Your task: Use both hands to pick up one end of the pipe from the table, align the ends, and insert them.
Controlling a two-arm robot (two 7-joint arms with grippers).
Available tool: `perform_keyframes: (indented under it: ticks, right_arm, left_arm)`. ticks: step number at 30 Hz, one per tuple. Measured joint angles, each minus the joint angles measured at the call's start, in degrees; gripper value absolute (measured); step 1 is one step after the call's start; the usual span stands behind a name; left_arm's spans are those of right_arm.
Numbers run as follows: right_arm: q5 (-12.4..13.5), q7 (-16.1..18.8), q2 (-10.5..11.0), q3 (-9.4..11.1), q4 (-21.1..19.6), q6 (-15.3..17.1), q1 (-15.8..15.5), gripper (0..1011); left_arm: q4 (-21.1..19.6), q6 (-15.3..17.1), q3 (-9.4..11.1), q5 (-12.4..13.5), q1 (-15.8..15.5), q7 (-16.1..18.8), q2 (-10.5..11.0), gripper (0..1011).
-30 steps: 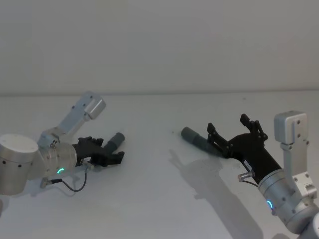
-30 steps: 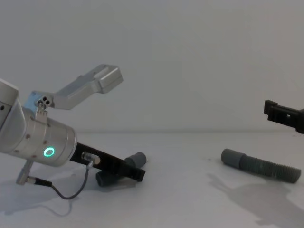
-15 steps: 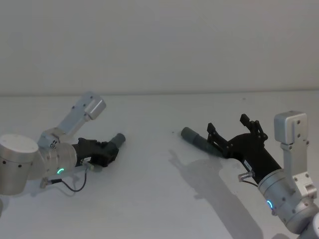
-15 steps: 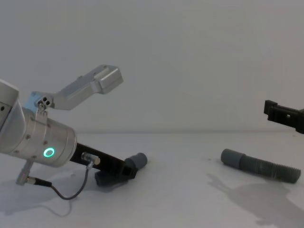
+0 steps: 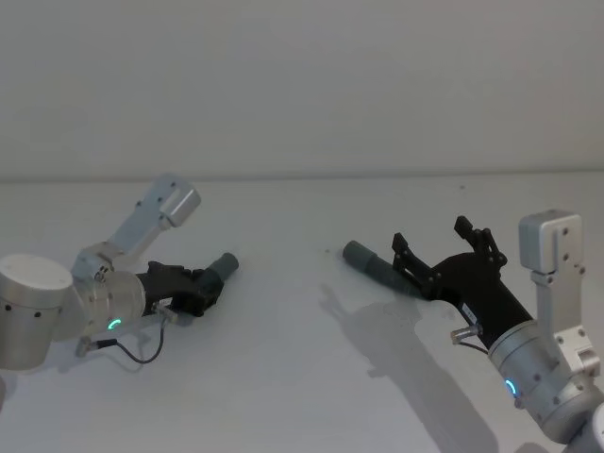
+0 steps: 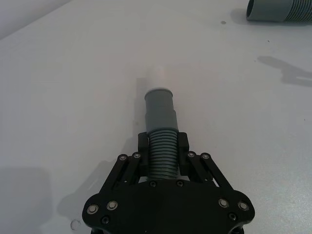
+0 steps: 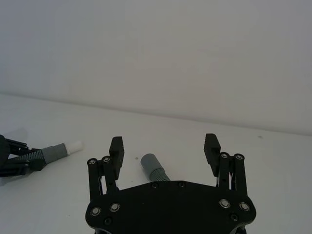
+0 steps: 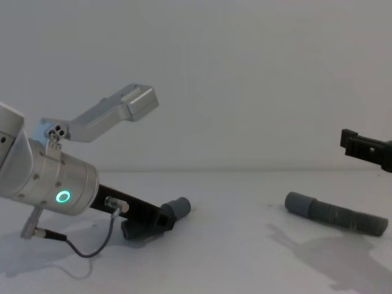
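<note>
1. Well, the left gripper (image 5: pixel 208 285) sits low over the left part of the tabletop (image 5: pixel 283 377), its fingers (image 6: pixel 143 142) pressed onto the ribbed part of the short hose (image 6: pixel 161 156).
2. That hose's cuff (image 8: pixel 179 206) sticks out past the fingertips, aimed toward the middle and the far edge, with a white tip (image 6: pixel 157 78) at its end.
3. Whether the short hose rests on the tabletop or is just off it, I cannot tell.
4. The right gripper (image 5: pixel 430 236) is spread wide with nothing in it, and it hangs above the long hose (image 8: pixel 343 215) without touching it.
5. The long hose lies flat, right of the middle. Its own cuff (image 5: pixel 357 253) points toward the left part, and its ribbed length runs off toward the right edge.
6. The two hoses lie well apart.
</note>
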Motion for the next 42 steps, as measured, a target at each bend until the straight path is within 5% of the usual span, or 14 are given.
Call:
perform_keyframes:
  ticks: [16, 42]
  right_arm:
    - [0.00, 0.00, 0.00, 0.00, 0.00, 0.00, 0.00, 1000]
    - [0.00, 0.00, 0.00, 0.00, 0.00, 0.00, 0.00, 1000]
  left_arm:
    - [-0.46, -4.82, 1.14, -0.09, -0.78, -4.95, 1.47, 301]
    - [-2.72, -17.94, 4.98, -2.89, -4.77, -22.38, 6.82, 301]
